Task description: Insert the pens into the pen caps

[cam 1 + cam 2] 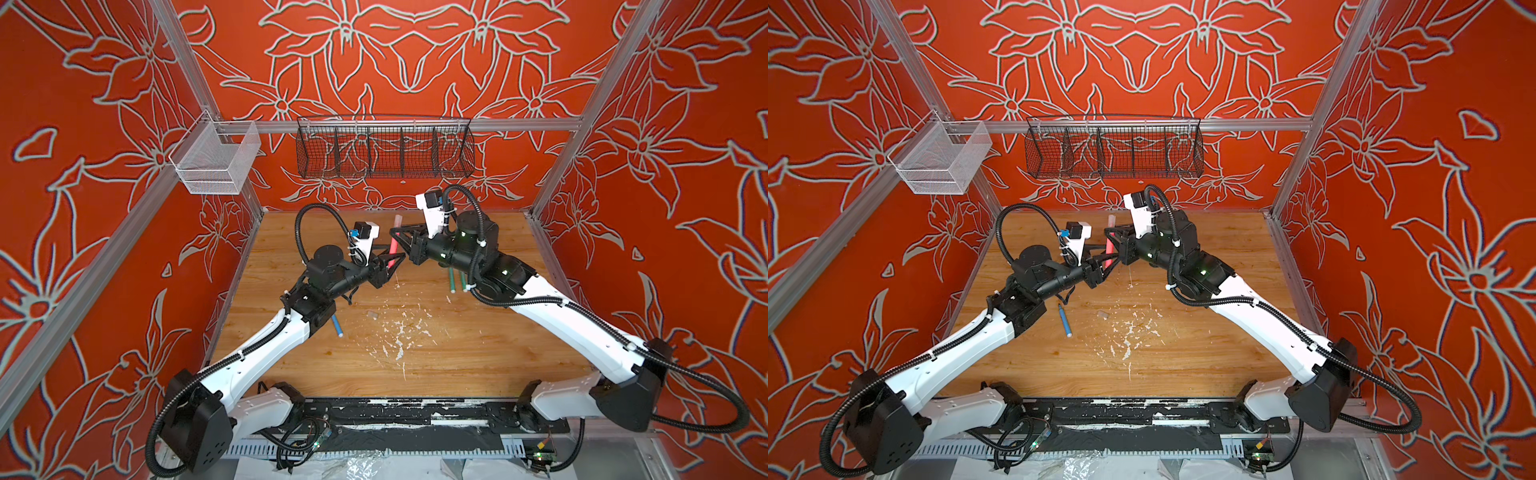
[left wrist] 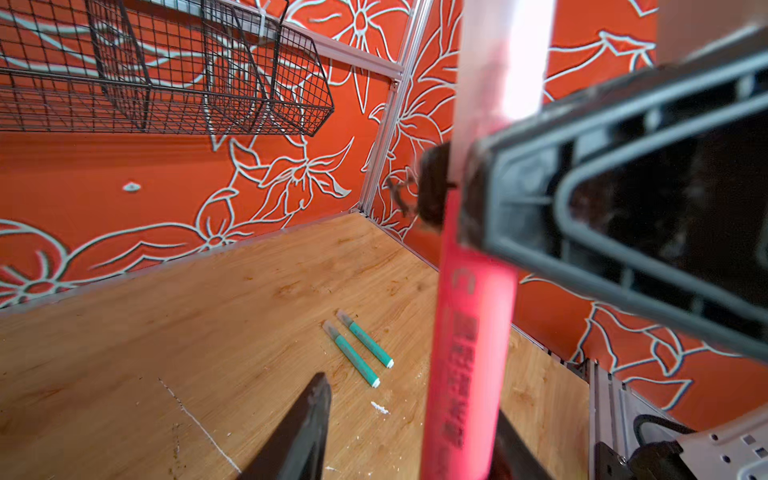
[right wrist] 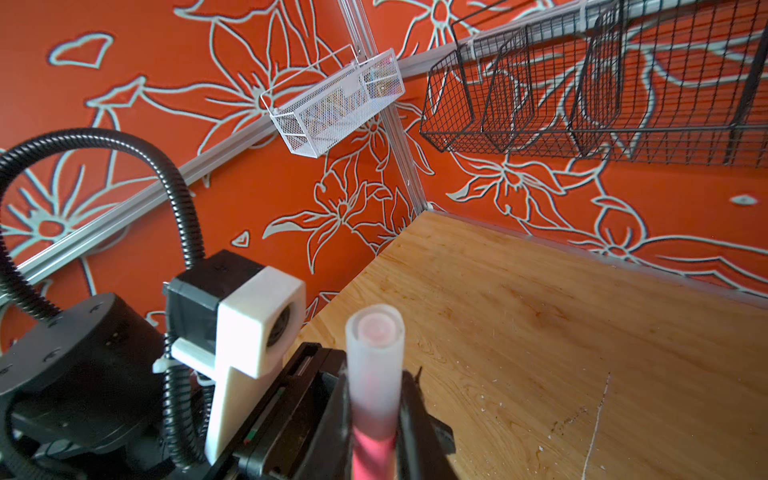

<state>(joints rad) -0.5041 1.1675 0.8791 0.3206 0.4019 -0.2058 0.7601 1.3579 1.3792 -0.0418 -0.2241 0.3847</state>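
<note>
Wood table point(image 1: 291, 365), green pens point(image 2: 353, 356); right pincer point(image 1: 395, 234) tight on pink pen point(image 1: 393, 246), left pincer point(image 1: 392, 261) wide.

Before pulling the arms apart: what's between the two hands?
The pink pen, cap on its upper end, bridges them in both top views: right hand shut on it, left hand open around its lower barrel.

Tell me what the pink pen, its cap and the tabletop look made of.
The cap: seemingly frosted translucent plastic, matte; the pink pen shows faintly through it. The pink pen: probably smooth plastic, with printed dark lettering along the barrel. The tabletop: wood-look board, perhaps laminate, with visible grain and white flecks.
</note>
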